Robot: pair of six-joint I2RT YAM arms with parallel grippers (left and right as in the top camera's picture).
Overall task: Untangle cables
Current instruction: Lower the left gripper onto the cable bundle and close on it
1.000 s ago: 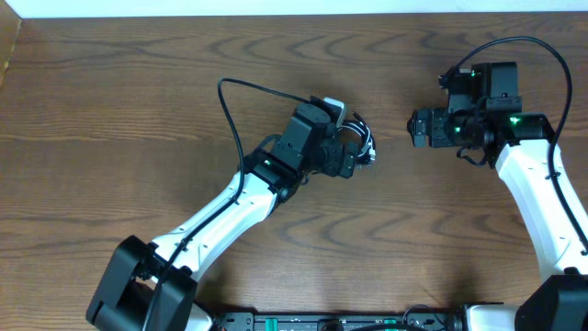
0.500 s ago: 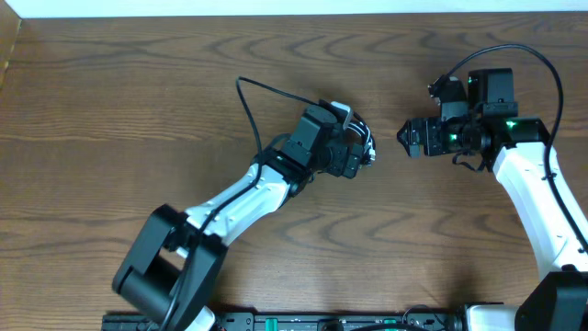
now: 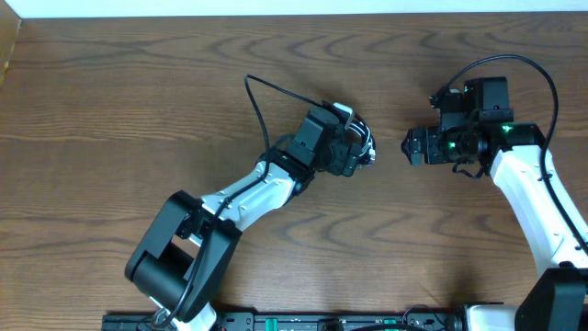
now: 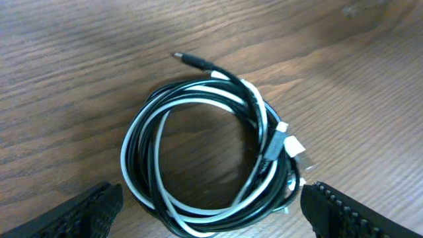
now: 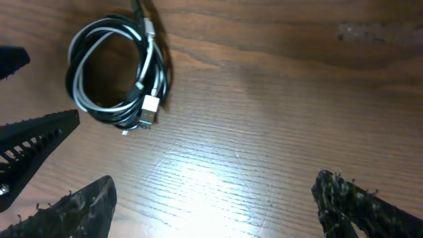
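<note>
Surface: dark brown wood-grain table, bare but for the 2 arms and the cables. A white strip runs along the top edge of the overhead frame. The right wrist view shows a pale patch of glare on the wood at lower centre.

Left arm: runs from the lower left of the overhead frame up to the centre. Left gripper: spread wide, holding nothing. In its wrist view, 1 ridged black finger sits at the lower left corner and the other at the lower right. The coil lies on the wood between them, touching neither.

Cables: at the centre of the overhead frame, just right of the left arm's wrist block and partly under it. In the left wrist view they fill the middle as 1 flat, nearly round loop of several turns, with black and white cords laid side by side, so there is no clear long axis. A black plug sticks out at the top and points to the upper left. A white plug lies on the loop's right side.

Right gripper: right of the coil, near it but apart, facing left. Spread wide, holding nothing. In its wrist view the coil is in the upper left.
</note>
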